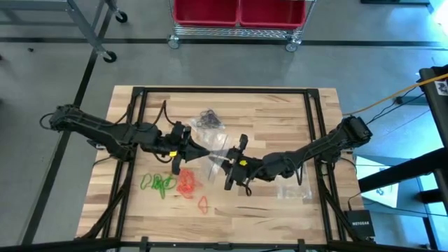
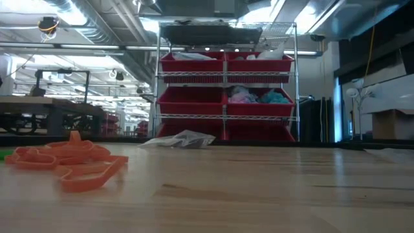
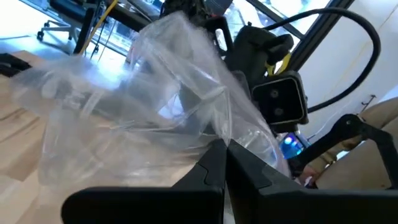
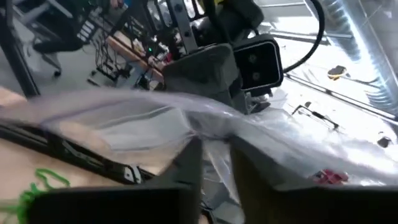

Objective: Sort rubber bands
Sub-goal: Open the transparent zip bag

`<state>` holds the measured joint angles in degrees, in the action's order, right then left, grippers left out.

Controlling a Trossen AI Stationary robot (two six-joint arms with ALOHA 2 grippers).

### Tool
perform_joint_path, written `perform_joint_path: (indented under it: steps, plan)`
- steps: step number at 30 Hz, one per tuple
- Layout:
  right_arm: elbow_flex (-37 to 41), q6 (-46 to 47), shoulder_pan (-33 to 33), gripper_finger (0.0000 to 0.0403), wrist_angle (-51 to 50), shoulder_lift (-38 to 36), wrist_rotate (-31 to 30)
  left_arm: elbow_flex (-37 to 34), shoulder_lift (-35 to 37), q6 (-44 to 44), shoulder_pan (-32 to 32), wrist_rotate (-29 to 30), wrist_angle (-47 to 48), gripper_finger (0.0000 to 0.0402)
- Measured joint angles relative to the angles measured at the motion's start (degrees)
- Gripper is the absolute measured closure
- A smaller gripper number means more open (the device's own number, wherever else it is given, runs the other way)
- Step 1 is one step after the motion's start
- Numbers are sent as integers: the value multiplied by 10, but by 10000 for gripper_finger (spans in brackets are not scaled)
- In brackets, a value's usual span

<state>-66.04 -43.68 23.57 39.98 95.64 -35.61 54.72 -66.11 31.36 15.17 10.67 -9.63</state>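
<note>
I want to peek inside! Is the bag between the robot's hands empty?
Looks empty: the clear bag shows no bands inside; green bands and orange bands lie on the table.

Three clear bags [image 1: 213, 143] (bands uncountable), two grippers [image 1: 203, 149].

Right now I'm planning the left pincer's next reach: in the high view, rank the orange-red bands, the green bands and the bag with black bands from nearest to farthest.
From the left pincer, in mid-table:
1. Orange-red bands, just toward the front edge.
2. Green bands, front, farther to the left.
The bag with black bands, behind the pincer, is too close to call against the orange-red pile.
</note>
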Motion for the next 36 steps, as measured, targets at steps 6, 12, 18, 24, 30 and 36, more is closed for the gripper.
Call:
perform_joint_path:
  steps: [6,12,18,24,30,36]
  plan:
    - [0,21,0,392,5,0,24,0,0,-2,0,0,0,401]
    - [0,41,8,402,0,0,-10,0,7,-4,3,1,2,401]
    - [-1,55,27,402,-23,-2,-47,0,37,-14,7,0,43,401]
    - [-1,66,38,403,-40,-3,-72,0,53,-12,7,6,70,401]
    - [-1,88,38,403,-41,-3,-73,0,52,-28,6,6,73,401]
    - [-8,115,24,403,-54,-3,-68,0,49,-75,4,1,72,389]
